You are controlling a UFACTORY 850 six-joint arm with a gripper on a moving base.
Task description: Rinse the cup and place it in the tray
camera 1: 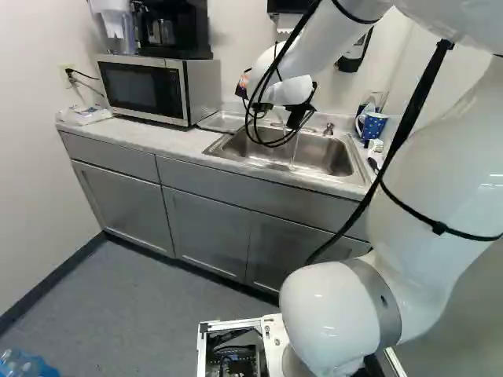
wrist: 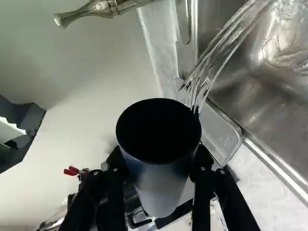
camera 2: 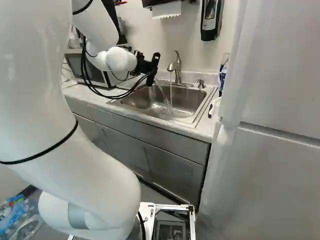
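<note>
Editor: Who holds the cup?

Photographer: The end effector point(camera 2: 145, 67) has a firm hold of the cup point(wrist: 161, 178), its two fingers parted by the cup's width and pressed to the wall from opposite sides.

Editor: And where is it?

Photographer: Above the sink point(camera 2: 185, 102), to the left of the faucet point(camera 2: 177, 65). The dark-mouthed cup is tipped, and a clear stream of water point(wrist: 216, 57) spills from its rim into the basin.

Editor: Is the faucet running?

Photographer: Yes, a thin stream point(camera 2: 171, 92) drops from its spout, just beside the water leaving the cup.

Editor: What frames the scene?

Photographer: The white robot arm point(camera 1: 440, 188) rises at the near side, its upper links reaching toward the sink, black cables looping below its wrist. The sink is set in a pale countertop point(camera 1: 134, 141) over grey cabinets point(camera 1: 208, 228). A microwave point(camera 1: 145, 88) sits at the left, with a coffee maker point(camera 1: 169, 31) on top; a blue mug point(camera 1: 374, 126) with pale spots stands at the far right, beside the sink.

Editor: The edges?

Photographer: A soap dispenser point(camera 2: 210, 19) hangs on the far wall, right of a paper towel point(camera 2: 167, 10). A tall white appliance point(camera 2: 270, 165) closes off the right, and clear plastic bottles point(camera 2: 17, 217) lie at the near left.
</note>
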